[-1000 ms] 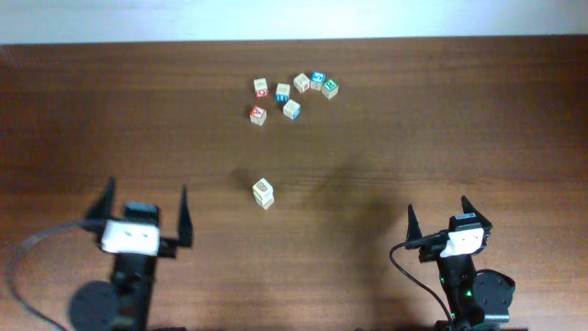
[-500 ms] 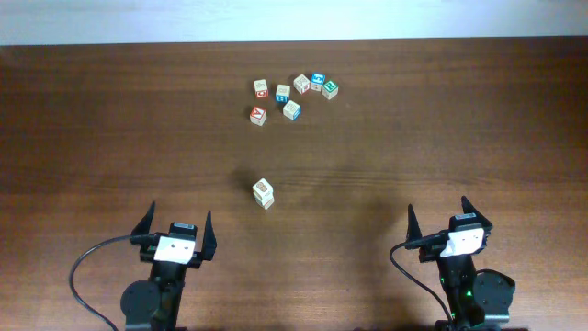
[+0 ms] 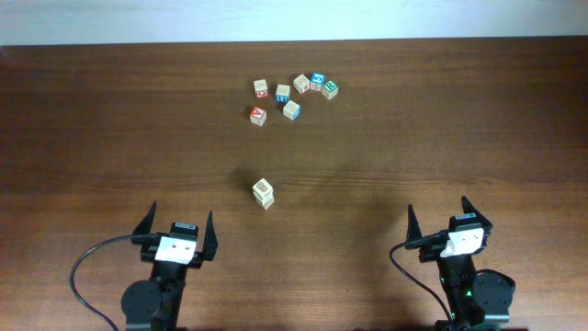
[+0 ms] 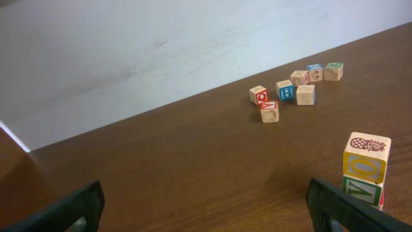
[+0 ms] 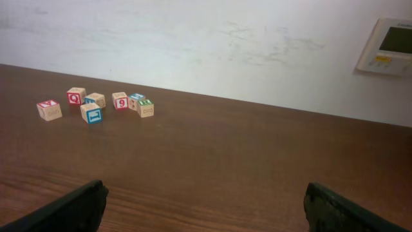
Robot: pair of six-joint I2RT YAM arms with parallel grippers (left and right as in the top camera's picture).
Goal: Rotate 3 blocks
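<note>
— Starting at the jaws: do we have anything in them?
— No. We see the left gripper (image 3: 179, 222) at the lower left of the overhead frame with its jaws spread wide, holding nothing. The right gripper (image 3: 437, 213) at the lower right is the same. Both are well apart from every cube.
— And the blocks?
— We find the stack of blocks (image 3: 264, 193) standing alone near the middle of the frame, above and to the right of the left gripper. In the left wrist view it sits at the right edge. The yellow block (image 4: 365, 161) is on top, with a pineapple on its upper face, and the green block (image 4: 360, 190) is under it. We cannot tell what lies below, since a dark finger covers it.
— Farther out?
— Seven cubes (image 3: 291, 109) lie loosely clustered at the upper centre of the brown table (image 3: 478, 110), well apart from the stack.
</note>
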